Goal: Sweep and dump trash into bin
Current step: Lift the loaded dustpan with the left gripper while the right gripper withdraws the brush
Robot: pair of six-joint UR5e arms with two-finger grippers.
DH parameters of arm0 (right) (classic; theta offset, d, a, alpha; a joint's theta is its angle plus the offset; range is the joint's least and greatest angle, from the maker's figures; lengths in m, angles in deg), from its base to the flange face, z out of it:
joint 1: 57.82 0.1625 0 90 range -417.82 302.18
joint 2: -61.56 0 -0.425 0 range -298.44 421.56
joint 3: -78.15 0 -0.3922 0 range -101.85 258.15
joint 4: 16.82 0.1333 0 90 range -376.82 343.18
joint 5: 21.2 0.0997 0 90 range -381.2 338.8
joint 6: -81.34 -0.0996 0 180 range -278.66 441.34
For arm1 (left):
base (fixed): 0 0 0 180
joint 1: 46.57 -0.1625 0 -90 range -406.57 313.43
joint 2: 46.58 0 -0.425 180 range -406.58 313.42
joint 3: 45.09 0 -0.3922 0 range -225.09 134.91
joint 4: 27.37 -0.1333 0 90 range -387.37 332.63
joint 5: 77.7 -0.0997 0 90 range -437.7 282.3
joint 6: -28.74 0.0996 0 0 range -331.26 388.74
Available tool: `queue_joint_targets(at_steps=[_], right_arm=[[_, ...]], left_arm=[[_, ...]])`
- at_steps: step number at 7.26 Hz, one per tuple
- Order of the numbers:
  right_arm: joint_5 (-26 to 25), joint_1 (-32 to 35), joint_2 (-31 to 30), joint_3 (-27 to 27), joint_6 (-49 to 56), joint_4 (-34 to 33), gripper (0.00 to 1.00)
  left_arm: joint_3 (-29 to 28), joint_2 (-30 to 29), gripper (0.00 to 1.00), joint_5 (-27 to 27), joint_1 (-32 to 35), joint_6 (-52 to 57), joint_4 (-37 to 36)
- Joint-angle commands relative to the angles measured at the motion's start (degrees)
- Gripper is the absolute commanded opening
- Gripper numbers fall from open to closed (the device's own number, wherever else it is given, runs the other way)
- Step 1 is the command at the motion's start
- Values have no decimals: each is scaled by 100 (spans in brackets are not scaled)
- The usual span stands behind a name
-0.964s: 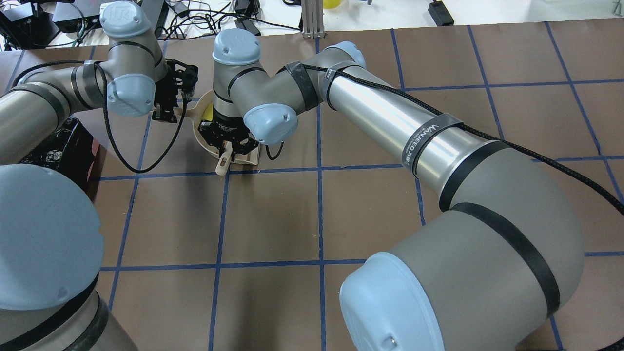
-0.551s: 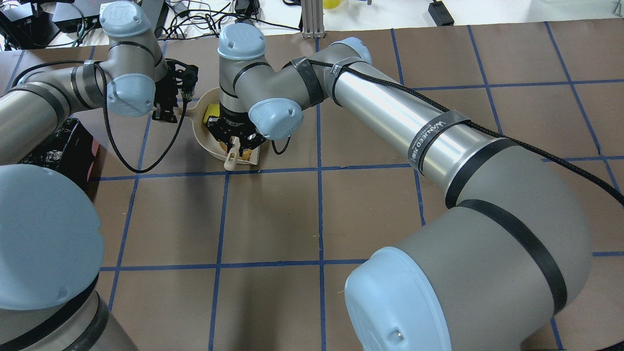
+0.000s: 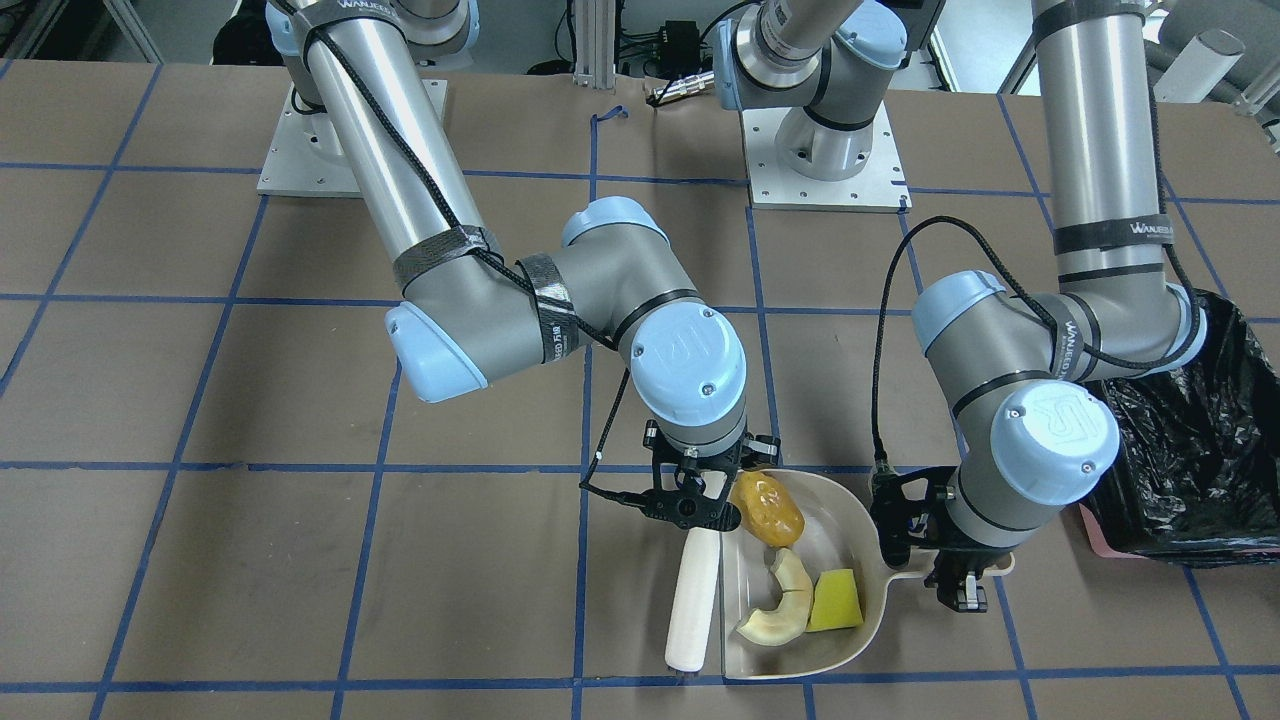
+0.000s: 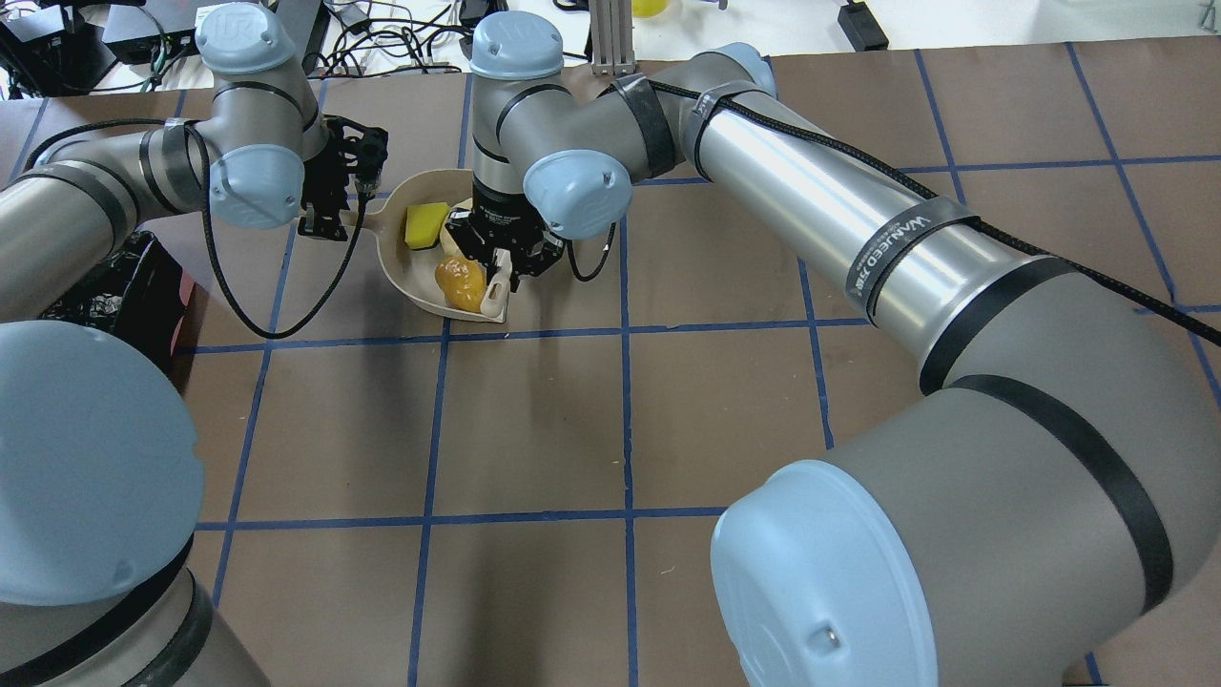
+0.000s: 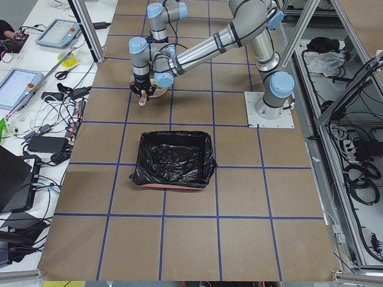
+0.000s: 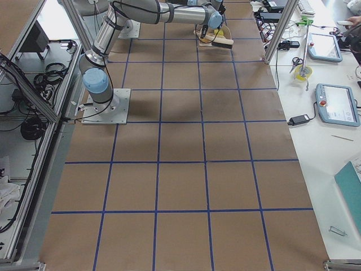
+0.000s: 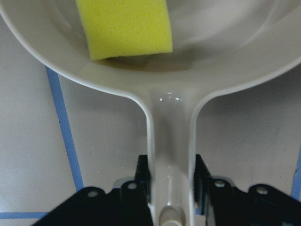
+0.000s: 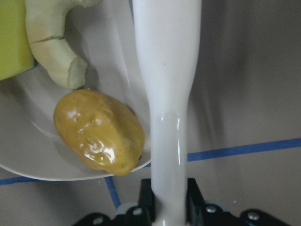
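All 3 trash pieces (image 3: 768, 508) sit in your dustpan (image 3: 872, 618), so sweeping looks done. Left tool (image 7: 171, 178) pinches its handle, right tool (image 8: 168, 205) the sweeper (image 3: 695, 590); dumping into the bin (image 5: 170, 181) remains

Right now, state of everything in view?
dustpan: loaded, handle gripped.
potato: in dustpan, at its edge.
rind: in dustpan.
yellow wedge: in dustpan.
brush: held along dustpan's open side.
bin: open, looks empty.
left gripper: shut on dustpan handle.
right gripper: shut on brush.
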Motion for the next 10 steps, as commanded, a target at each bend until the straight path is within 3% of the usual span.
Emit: queue_joint_targets(at_steps=[1, 2, 4, 6, 7, 9, 10], right_arm=[[-792, -281, -229, 36, 630, 565, 0], [-894, -623, -605, 149, 1079, 1039, 0], [-983, -1649, -1685, 893, 2401, 1472, 0], [-1018, -2477, -2688, 2026, 3383, 1318, 0], [-1331, -2933, -2771, 2301, 3795, 1168, 0], [-1440, -3646, -2736, 2497, 4541, 1158, 0], [-1449, -3989, -2684, 2506, 4938, 1166, 0]], left_arm=[[9, 20, 0, 79, -12, -18, 8], [0, 46, 0, 123, -21, -18, 17], [96, 125, 0, 954, -292, -18, 70], [-8, 213, 0, 2585, -643, -18, 680], [-52, 283, 0, 3002, -767, -9, 868], [-184, 415, 0, 3120, -1065, 148, 1455], [-219, 511, 0, 3460, -1302, 323, 1841]])
